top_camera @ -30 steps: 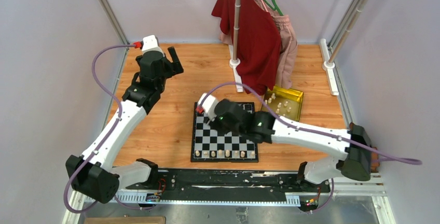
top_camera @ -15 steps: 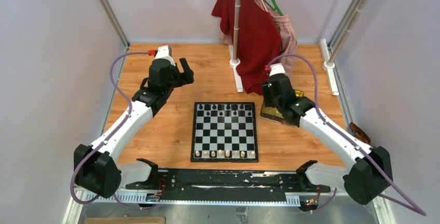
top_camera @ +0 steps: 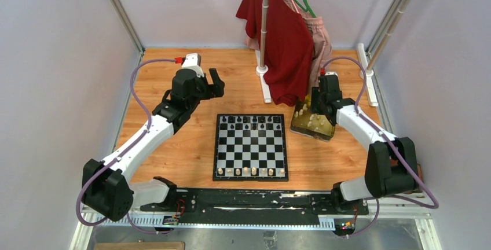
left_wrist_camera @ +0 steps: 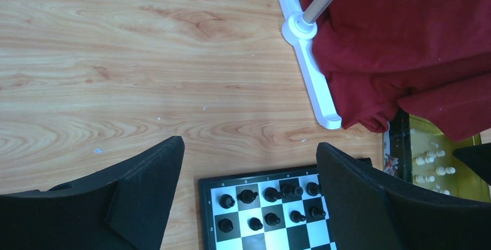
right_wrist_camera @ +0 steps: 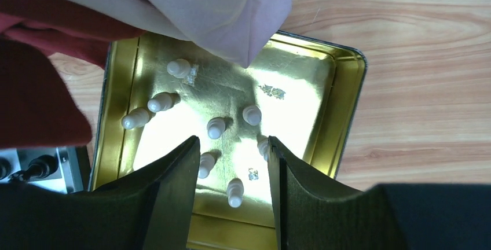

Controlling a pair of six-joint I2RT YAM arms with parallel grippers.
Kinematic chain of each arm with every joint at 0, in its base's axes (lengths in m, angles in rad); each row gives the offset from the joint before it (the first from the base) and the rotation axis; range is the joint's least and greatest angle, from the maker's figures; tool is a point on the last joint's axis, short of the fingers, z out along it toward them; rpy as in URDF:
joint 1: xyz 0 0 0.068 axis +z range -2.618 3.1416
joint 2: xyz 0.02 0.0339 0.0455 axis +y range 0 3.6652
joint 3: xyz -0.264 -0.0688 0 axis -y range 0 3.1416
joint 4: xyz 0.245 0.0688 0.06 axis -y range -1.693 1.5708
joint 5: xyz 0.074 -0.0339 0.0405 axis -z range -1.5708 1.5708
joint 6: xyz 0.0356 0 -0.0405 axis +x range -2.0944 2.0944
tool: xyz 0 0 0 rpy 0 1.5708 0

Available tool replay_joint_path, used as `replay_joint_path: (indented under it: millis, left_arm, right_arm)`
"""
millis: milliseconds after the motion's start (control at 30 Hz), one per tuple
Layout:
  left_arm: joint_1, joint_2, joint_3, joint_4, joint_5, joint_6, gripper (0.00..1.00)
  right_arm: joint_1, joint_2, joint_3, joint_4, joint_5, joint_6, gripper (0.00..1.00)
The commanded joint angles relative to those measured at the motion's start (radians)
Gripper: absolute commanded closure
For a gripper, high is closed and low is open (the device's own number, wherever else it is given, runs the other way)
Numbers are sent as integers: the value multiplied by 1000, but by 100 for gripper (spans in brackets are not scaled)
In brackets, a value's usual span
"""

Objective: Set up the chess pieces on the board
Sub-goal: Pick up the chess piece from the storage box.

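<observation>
Several chess pieces [right_wrist_camera: 216, 127] in tin [right_wrist_camera: 347, 105], right end effector [right_wrist_camera: 231, 146] above — parted

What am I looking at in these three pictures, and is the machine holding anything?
Two white robot arms are bolted at the near edge of a wooden table. The wide picture comes from a camera above and behind them; the other two come from cameras on the wrists, so the dark prongs are each arm's own fingers. A chessboard lies there with black chessmen on its far rows and pale chessmen on its near row. Beside it a gold tin holds more pale pieces. The right hand hovers open over the tin; the left hand is open near the board's far corner. Neither holds anything.
</observation>
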Motion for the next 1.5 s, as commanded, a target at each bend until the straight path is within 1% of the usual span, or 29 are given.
replay_joint_path:
  millis: [0,233,467,933,1100,1200,1367,1467]
  left_arm:
    - [-23,-3,24,40,-12,21,10]
    - [-54,-10,39,33,-23,31,10]
    - [-58,-26,31,32,-31,32,10]
    - [-58,-27,18,40,-31,31,10]
    - [-58,-23,16,42,-28,32,10]
    - [-58,-21,15,46,-26,34,10]
    - [-59,-14,15,49,-5,35,10]
    - [-78,-8,20,47,2,48,10]
  right_arm:
    - [-32,53,17,42,-73,22,50]
    - [-32,114,12,55,-110,30,51]
    - [-31,131,-13,74,-125,36,52]
    - [-31,189,-24,93,-141,36,59]
    - [-31,209,-22,98,-146,37,66]
    - [-32,217,-21,98,-142,37,68]
    - [-34,217,-23,95,-140,36,81]
    - [-34,211,-24,92,-136,35,88]
